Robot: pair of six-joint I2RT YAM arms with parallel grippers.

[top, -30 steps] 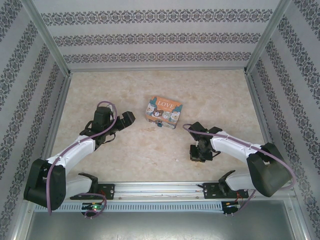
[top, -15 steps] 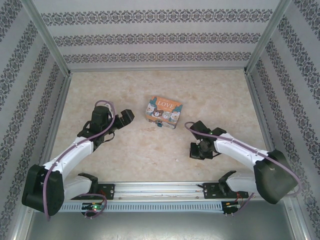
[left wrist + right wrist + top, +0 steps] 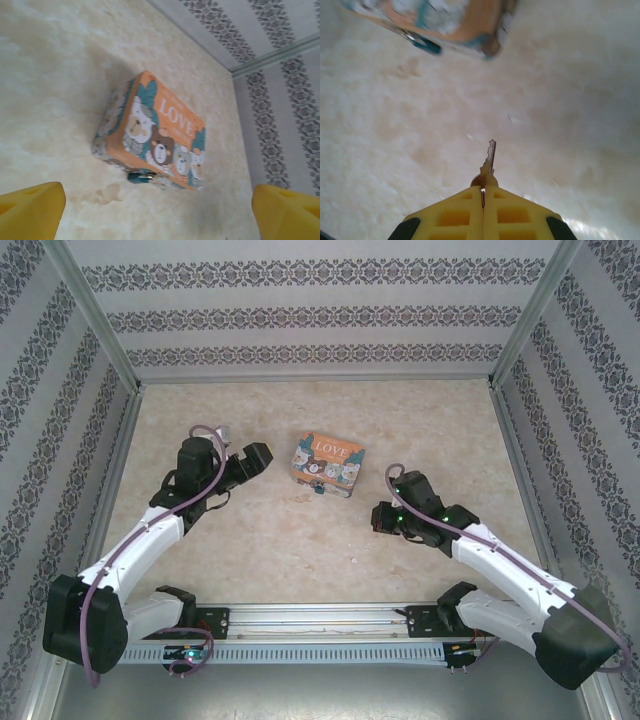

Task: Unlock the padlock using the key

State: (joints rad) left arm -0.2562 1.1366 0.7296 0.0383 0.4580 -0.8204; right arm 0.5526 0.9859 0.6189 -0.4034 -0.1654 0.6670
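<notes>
The pale marbled beige tabletop, walled by grey-striped patterned panels, lies open on every side of the orange cartoon-printed "LOVE" tin box. The box sits near the table's middle, well clear of all edges. The left gripper is just left of the box, apart from it, its yellow fingers spread wide. The right gripper is at the box's near right, also apart. Its fingers are pressed together on the head of a small metal key, blade pointing forward. The tiny dark blue-teal padlock hangs at the box's near long side, seemingly on its clasp. In the right wrist view it lies ahead and left of the key tip, with bare table between.
</notes>
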